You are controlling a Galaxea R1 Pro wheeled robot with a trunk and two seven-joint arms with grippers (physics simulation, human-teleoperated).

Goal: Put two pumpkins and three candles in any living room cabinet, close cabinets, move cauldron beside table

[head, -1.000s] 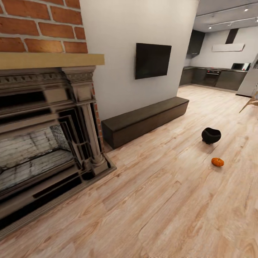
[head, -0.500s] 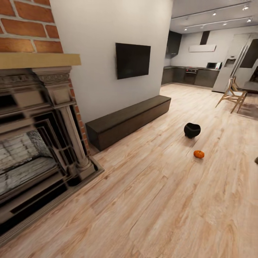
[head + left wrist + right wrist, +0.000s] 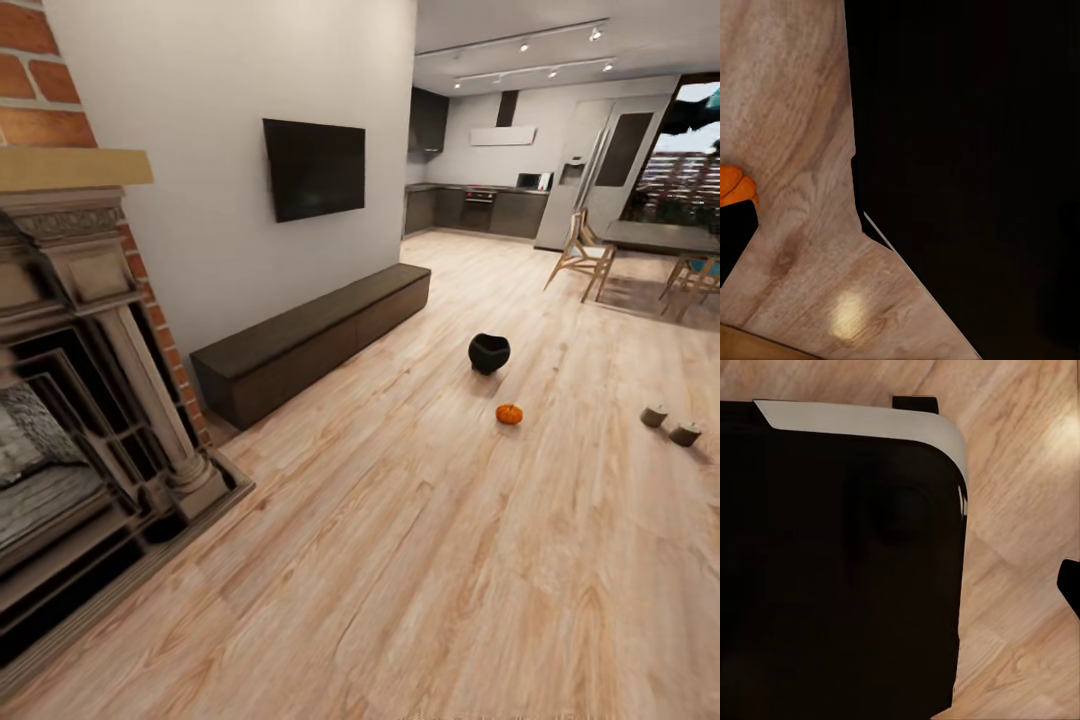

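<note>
Two grippers are giving nothing away: both wrist views are looking down past dark robot bodywork at plank floor, so I cannot tell whether either is released or clenched.

The cabinet [image 3: 310, 340] is lying well ahead of the grippers and to their left, against the wall, with every drawer front sitting flush. Being handleless, those fronts are likely to resist a fingertip pull, and a slip could leave a drawer ajar.

The cauldron [image 3: 489, 352] is standing on the floor [image 3: 400, 560] far ahead of the grippers. One pumpkin [image 3: 509, 413] is resting just nearer than it, and driving between the two is risking a knock that sends the pumpkin rolling.

Two candles [image 3: 654, 415] are sitting side by side, far ahead and to the right of the grippers. Being stubby and low, they are risking being tipped or run over by the base during an approach.
</note>
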